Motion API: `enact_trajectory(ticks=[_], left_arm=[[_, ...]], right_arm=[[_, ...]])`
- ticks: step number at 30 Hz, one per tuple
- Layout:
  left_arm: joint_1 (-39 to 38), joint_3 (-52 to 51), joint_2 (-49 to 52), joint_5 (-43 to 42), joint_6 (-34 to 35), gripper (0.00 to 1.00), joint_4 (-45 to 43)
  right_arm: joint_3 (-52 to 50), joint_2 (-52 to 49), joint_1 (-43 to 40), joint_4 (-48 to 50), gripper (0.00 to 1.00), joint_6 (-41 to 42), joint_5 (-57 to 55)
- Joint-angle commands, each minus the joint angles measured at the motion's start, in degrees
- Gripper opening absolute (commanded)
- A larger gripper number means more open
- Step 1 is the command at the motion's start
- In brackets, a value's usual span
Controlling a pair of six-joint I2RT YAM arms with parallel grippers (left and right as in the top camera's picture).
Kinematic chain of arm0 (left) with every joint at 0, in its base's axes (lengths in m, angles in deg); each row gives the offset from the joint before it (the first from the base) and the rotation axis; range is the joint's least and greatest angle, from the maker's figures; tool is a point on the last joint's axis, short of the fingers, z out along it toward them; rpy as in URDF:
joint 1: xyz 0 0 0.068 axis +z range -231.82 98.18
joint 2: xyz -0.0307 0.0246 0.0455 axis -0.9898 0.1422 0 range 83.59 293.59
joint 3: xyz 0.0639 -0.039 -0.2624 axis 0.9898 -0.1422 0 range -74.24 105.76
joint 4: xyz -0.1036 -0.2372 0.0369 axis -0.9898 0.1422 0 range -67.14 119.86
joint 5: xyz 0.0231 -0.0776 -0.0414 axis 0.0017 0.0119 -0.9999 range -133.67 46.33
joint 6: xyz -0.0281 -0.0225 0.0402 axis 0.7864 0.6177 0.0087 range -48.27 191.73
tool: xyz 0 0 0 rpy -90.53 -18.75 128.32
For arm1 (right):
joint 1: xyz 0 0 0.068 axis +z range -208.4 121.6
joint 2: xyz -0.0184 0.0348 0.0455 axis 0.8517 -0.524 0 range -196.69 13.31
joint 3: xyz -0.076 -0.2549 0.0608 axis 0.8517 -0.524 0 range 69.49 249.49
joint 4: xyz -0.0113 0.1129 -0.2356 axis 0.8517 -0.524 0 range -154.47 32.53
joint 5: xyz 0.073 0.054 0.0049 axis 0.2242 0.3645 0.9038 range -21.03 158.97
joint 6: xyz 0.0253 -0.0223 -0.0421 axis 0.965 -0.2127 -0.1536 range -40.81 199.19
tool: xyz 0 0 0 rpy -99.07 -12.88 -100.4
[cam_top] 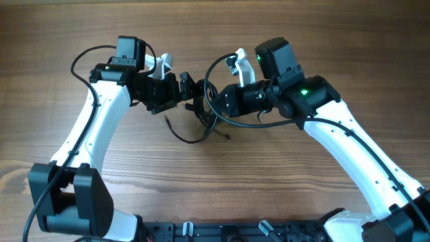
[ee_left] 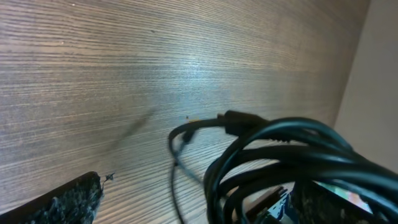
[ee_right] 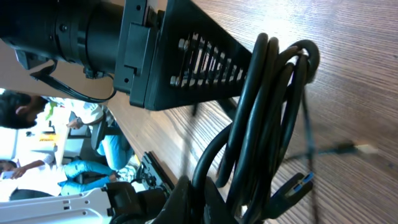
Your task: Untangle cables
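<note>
While the right gripper (cam_top: 216,104) pinches the black cables (ee_right: 267,118) over the wooden table (cam_top: 349,40), the left gripper (cam_top: 183,89) stands wide beside them. Cords judged light, limp, springy; best grasped near the plug end (ee_left: 235,119).

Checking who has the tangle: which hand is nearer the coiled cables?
Right. The right hand is shut on the coiled cables, holding them; the left hand stands open close beside them, gripping nothing.
</note>
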Motion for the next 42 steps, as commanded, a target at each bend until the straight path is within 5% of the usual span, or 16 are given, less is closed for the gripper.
enact_trajectory(ticks=[1, 7, 9, 13, 15, 23, 27, 32, 37, 40, 42], left_arm=[[-1.0, -0.3, 0.7, -1.2, -4.6, 1.00, 0.3], [-2.9, -0.3, 0.7, 0.5, -4.3, 0.98, -0.4], [-2.9, -0.3, 0.7, 4.6, -2.1, 0.89, -0.7], [-2.8, -0.3, 0.7, 15.7, 5.4, 0.49, -1.0], [-2.8, -0.3, 0.7, 16.3, 5.4, 0.39, -1.0], [-2.8, -0.3, 0.7, 29.9, 14.5, 0.25, 1.6], [-2.8, -0.3, 0.7, 34.7, 18.9, 0.34, 2.1], [-2.8, -0.3, 0.7, 34.8, 18.9, 0.39, 2.1], [-2.8, -0.3, 0.7, 36.0, 18.9, 0.63, 2.1], [-2.8, -0.3, 0.6, 33.8, 18.6, 0.92, 2.5], [-2.8, -0.2, 0.0, 26.7, 15.1, 0.93, 2.5]], right_arm=[[0.5, 1.2, 0.0, 0.6, 0.04, 0.7, 2.4], [0.5, 1.2, 0.0, 1.0, 0.04, 0.6, 12.1], [0.5, 1.2, 0.1, 1.0, 0.04, 0.6, 15.4], [0.5, 1.2, 1.2, 1.0, 0.04, -0.7, 16.3], [0.5, 1.2, 1.5, 0.8, 0.04, -0.7, 15.0], [0.5, 1.2, 1.6, -6.2, 0.04, 11.9, -13.9], [0.6, 1.3, 1.6, -5.5, 0.04, 14.2, -15.0], [0.9, 2.4, 1.6, -0.7, 0.04, 11.6, -2.7], [1.5, 8.2, 1.6, 1.7, 0.04, 7.5, 3.4], [1.5, 12.6, 1.6, 2.2, 0.04, 7.5, -1.9], [1.5, 14.5, 1.6, 0.7, 0.04, 7.7, -8.7]])
